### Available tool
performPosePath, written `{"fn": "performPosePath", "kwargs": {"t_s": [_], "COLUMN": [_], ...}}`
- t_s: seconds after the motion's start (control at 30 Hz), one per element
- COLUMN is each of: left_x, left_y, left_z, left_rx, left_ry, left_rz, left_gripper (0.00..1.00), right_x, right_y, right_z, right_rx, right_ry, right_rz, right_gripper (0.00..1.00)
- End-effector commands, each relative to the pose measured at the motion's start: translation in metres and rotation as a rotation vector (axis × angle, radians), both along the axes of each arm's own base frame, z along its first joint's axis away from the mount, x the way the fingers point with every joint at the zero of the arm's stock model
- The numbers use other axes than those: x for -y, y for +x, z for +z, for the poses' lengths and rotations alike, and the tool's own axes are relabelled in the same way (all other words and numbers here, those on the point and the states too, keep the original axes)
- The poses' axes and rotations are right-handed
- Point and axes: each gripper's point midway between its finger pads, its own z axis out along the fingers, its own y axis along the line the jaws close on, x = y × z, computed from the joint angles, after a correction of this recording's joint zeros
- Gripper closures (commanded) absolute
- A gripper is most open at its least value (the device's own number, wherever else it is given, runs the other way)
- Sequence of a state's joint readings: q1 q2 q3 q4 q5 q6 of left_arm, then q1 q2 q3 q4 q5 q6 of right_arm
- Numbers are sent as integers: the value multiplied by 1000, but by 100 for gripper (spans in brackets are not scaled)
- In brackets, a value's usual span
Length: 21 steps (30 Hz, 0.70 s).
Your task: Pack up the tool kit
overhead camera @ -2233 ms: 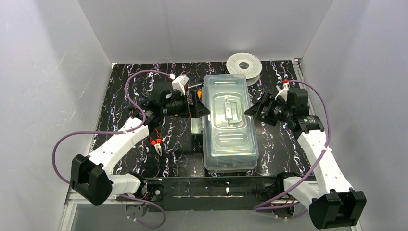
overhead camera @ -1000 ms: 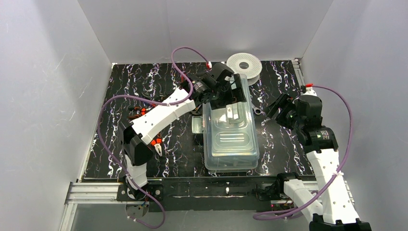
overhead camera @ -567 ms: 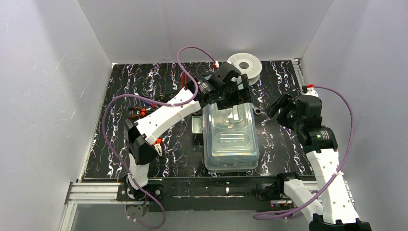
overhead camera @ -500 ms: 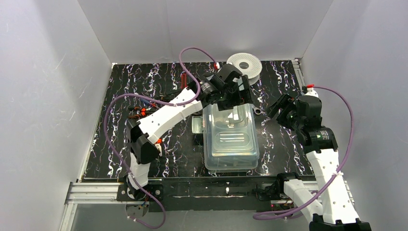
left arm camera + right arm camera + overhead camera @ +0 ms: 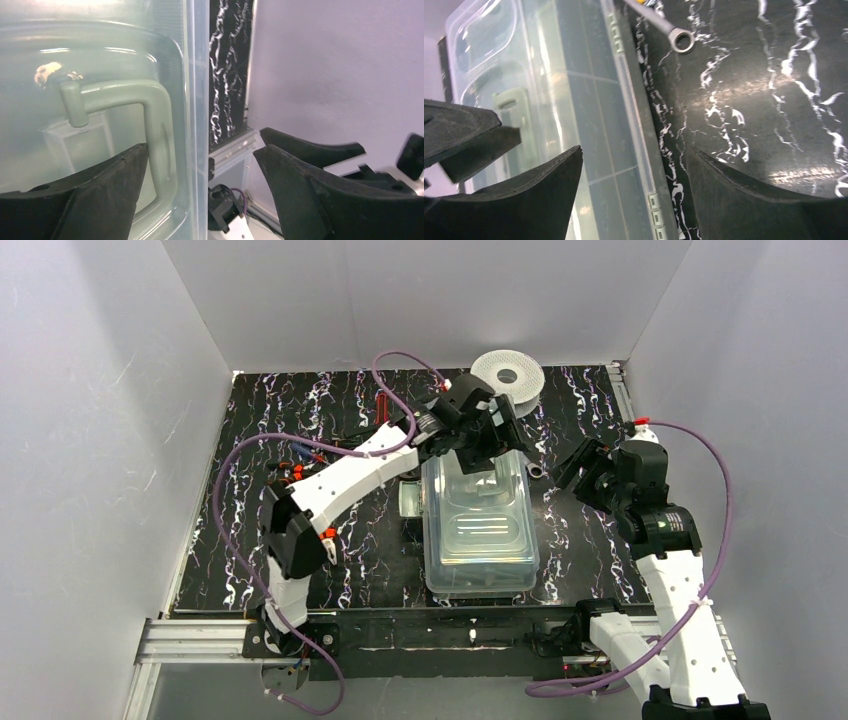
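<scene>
At 9 o'clock from the tool kit box (image 5: 480, 535), orange-handled pliers (image 5: 327, 537) lie on the black marbled counter (image 5: 250, 420). My left claw (image 5: 487, 437) hangs open over the box's far end. One finger (image 5: 85, 200) sits above the clear lid (image 5: 100, 60) beside its green handle (image 5: 156, 125), the other out past the lid's edge. The box lies at the counter's centre, lid on, running 12 to 6. A steel wrench (image 5: 676, 37) lies at its 3 o'clock, just beside it. My right claw (image 5: 580, 466) stands open near the box's side, holding nothing.
</scene>
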<state>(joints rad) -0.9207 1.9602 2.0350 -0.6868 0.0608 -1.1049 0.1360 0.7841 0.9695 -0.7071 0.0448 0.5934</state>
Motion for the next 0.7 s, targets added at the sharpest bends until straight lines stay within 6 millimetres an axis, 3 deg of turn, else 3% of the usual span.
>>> {"fn": "performPosePath", "kwargs": {"t_s": [0.0, 0.13, 0.27, 0.47, 0.67], "left_x": [16, 4, -3, -3, -11], "left_y": [-16, -13, -18, -22, -22], "left_z": [8, 56, 82, 96, 100], "left_rx": [-15, 174, 228, 243, 259], "left_ry": [-228, -462, -569, -629, -649], "left_rz": [-105, -126, -169, -196, -178], "left_gripper": [17, 21, 23, 22, 20], "right_x": [-35, -74, -92, -111, -117], "right_y": [-5, -14, -14, -8, 0], "right_z": [13, 26, 37, 48, 48], "right_rx": [66, 111, 110, 88, 63], "right_ry": [70, 205, 285, 390, 408], "right_rz": [225, 439, 536, 628, 632], "right_gripper": [18, 22, 25, 32, 43]}}
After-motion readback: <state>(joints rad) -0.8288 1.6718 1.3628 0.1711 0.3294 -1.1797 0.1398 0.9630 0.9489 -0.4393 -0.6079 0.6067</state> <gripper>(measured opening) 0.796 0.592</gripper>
